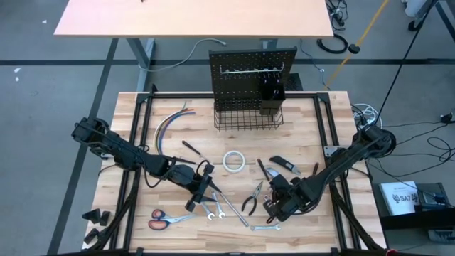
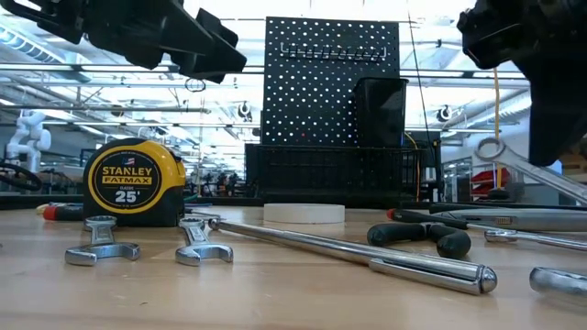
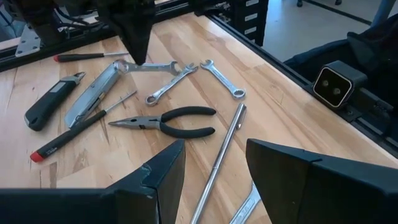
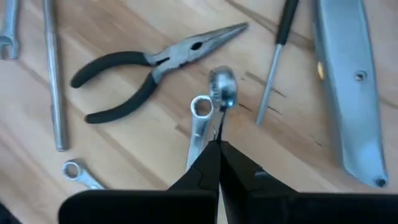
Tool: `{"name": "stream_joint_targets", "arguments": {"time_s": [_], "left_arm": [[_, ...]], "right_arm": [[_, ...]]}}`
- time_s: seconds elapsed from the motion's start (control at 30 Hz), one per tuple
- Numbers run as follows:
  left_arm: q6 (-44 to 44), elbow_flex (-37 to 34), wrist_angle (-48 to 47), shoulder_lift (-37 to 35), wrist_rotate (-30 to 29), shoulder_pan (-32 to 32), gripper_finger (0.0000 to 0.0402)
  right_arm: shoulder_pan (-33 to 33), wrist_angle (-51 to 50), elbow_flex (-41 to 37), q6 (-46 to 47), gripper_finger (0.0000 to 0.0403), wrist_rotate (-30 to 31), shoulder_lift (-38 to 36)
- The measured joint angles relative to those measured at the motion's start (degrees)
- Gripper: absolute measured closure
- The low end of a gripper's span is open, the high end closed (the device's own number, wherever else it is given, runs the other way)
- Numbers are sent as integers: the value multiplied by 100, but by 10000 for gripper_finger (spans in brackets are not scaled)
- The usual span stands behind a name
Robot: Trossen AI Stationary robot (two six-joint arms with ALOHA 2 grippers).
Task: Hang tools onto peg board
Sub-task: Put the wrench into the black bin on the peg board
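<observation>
Wrench: a slim silver combination wrench [image 4: 200,124] lay in the right near part of the table, its ring end tipped up off the wood between the pliers and the grey knife.
Right gripper: the right gripper [image 4: 219,149] had its fingers pressed together on the wrench shank just behind the ring, nipping thin metal.
Left gripper: the left gripper [image 3: 214,171] hung low over the near middle of the table, fingers partly spread, holding nothing, above a long steel rod [image 3: 221,155].
Peg board: the black perforated peg board [image 1: 252,67] stood upright at the far middle edge, with a silver hook rail, a wire basket [image 1: 247,117] and a small cup.
Step in hand: judged to be the pickup of the wrench for hanging.
Doing it well: I would lift straight and slowly, since a pinch on smooth flat steel could let it swivel; keep the ring end free for the hook.
Materials: polished chrome wrenches, rubbery black handles on the needle-nose pliers [image 4: 149,68], pale planked wood table [image 1: 334,227].
Other shapes: a round yellow tape measure [image 2: 134,183] and a white tape ring [image 1: 234,161] lay nearby.
</observation>
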Motion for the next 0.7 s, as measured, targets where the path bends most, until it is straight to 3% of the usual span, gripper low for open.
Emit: {"name": "stream_joint_targets", "arguments": {"time_s": [0.33,0.7], "left_arm": [[0,0,-10,0,0,0,224],[0,0,-20,0,0,0,224]], "right_arm": [[-77,751,12,-510,402,-387,563],[-181,330,12,-481,394,-291,548]]}}
